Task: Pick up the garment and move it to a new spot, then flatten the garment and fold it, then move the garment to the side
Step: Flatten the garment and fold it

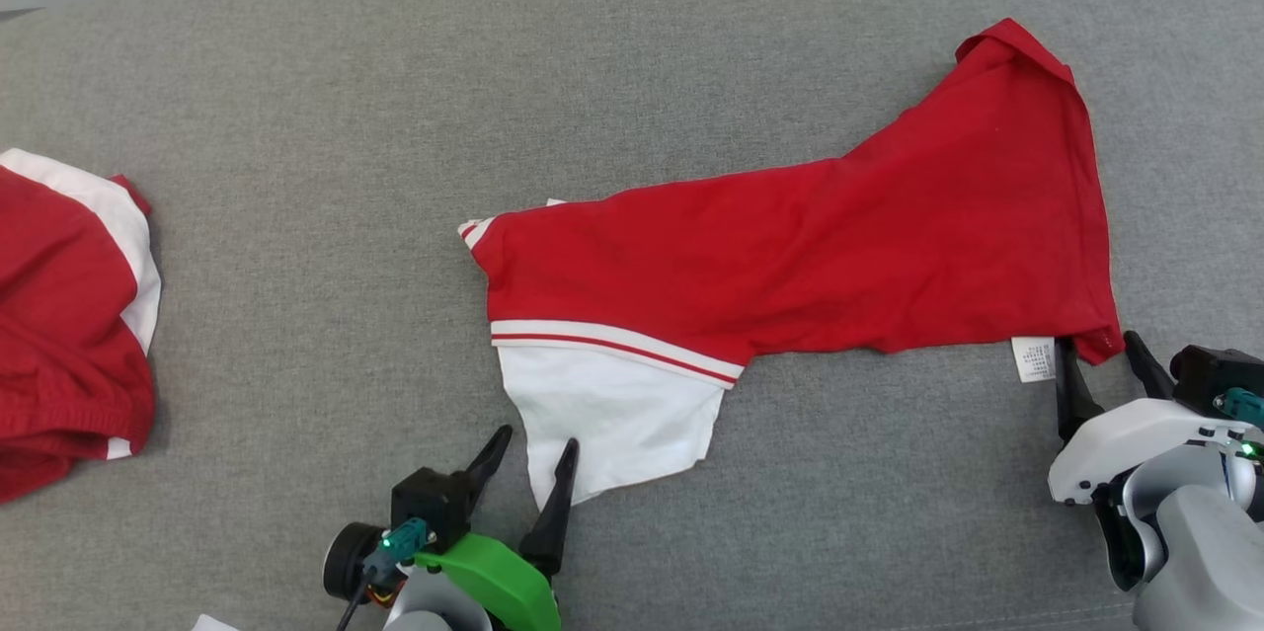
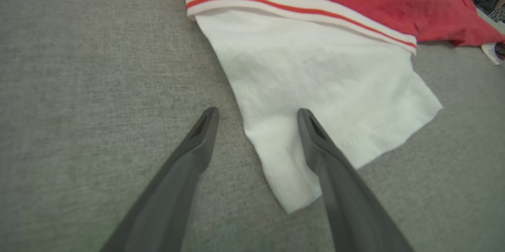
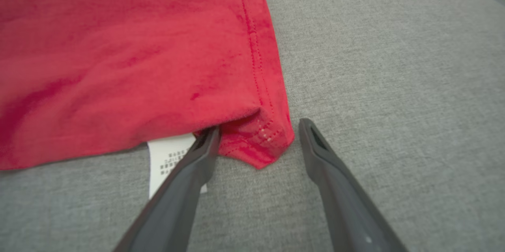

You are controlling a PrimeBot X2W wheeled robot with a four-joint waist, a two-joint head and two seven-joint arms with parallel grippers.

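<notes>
A red garment (image 1: 839, 236) with a white-and-red striped band and a white sleeve (image 1: 607, 414) lies spread across the grey surface, right of centre. My left gripper (image 1: 533, 448) is open at the sleeve's lower tip, one finger on the white cloth (image 2: 315, 86), the other over bare grey. My right gripper (image 1: 1096, 354) is open at the garment's lower right corner (image 3: 256, 141), which lies between its fingers beside a white care label (image 3: 169, 157).
A second red and white garment (image 1: 69, 315) lies bunched at the far left edge. The grey padded surface (image 1: 296, 167) stretches wide between the two garments and behind them, with its back edge near the top.
</notes>
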